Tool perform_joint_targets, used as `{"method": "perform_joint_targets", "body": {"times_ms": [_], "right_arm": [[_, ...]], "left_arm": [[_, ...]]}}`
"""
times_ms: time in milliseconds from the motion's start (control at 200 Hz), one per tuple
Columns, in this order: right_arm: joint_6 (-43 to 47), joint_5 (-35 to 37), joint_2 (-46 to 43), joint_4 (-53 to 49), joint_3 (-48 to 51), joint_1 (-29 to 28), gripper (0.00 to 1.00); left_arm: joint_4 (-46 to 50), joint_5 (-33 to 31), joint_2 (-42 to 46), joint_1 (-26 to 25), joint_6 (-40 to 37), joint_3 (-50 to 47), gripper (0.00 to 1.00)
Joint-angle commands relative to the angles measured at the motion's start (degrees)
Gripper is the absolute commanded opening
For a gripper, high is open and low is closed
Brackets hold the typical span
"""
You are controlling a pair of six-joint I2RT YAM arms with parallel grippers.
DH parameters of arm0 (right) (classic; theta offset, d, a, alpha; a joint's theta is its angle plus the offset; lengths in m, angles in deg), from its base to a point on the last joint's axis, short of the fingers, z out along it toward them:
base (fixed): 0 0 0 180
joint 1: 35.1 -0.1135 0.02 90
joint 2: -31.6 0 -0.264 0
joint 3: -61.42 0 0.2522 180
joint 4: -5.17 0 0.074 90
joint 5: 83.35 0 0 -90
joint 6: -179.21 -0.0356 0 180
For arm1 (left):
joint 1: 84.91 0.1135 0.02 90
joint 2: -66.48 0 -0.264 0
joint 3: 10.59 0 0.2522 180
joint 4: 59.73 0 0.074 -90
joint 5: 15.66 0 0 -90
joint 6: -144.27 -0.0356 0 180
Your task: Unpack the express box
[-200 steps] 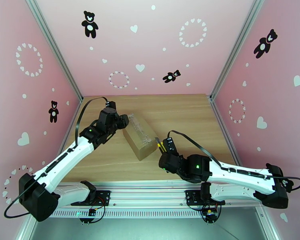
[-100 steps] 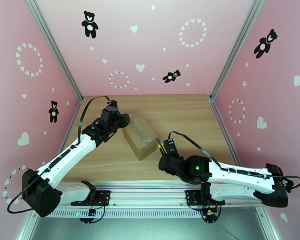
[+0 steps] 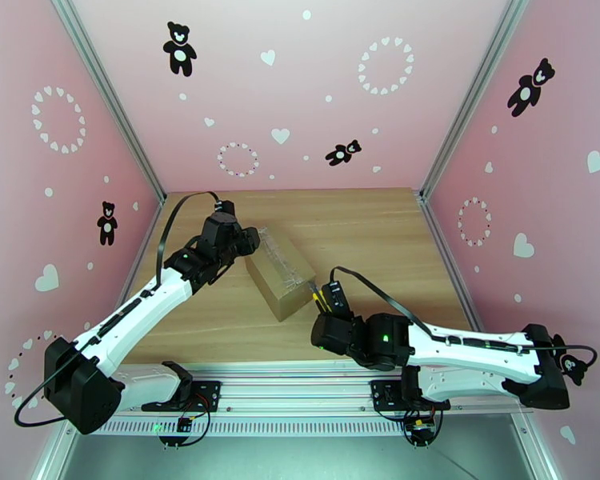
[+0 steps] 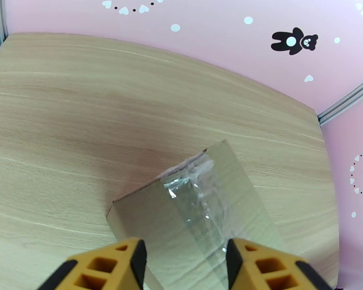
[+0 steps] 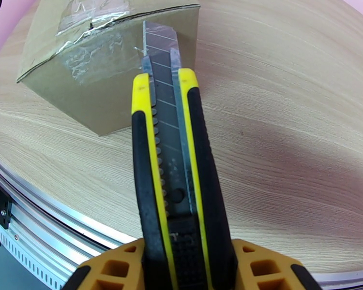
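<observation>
The express box point(image 3: 280, 271) is a brown carton lying at an angle on the wooden table, with shiny clear tape along its top seam. My left gripper point(image 3: 250, 242) is at its far left end. In the left wrist view the left gripper point(image 4: 186, 250) has yellow fingers point(image 4: 118, 264) standing apart over the taped top of the box point(image 4: 201, 218), which is wider than the gap. My right gripper point(image 3: 326, 304) is shut on a yellow-black utility knife point(image 5: 169, 155). Its extended blade tip touches the tape at the top edge of the box's near end point(image 5: 99, 88).
Pink walls close in the table point(image 3: 380, 234) on the left, back and right. A metal rail point(image 3: 300, 386) carrying both arm bases runs along the near edge. Bare wood lies to the right of and behind the box.
The right arm has shifted slightly left and toward the near edge, the knife tip staying at the box's near end. The left arm settled a little; the box has not moved.
</observation>
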Motion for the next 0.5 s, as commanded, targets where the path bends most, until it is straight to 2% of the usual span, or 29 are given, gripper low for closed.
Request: {"method": "perform_joint_targets", "body": {"times_ms": [0,496], "right_arm": [[-0.49,2.02,0.37,-0.34,-0.79,-0.38,0.0],[-0.33,2.4,0.38,-0.33,-1.17,-0.42,0.0]], "left_arm": [[-0.11,-0.02,-0.8,-0.57,-0.52,0.72,0.51],[-0.07,-0.05,-0.83,-0.61,-0.44,0.54,0.51]]}}
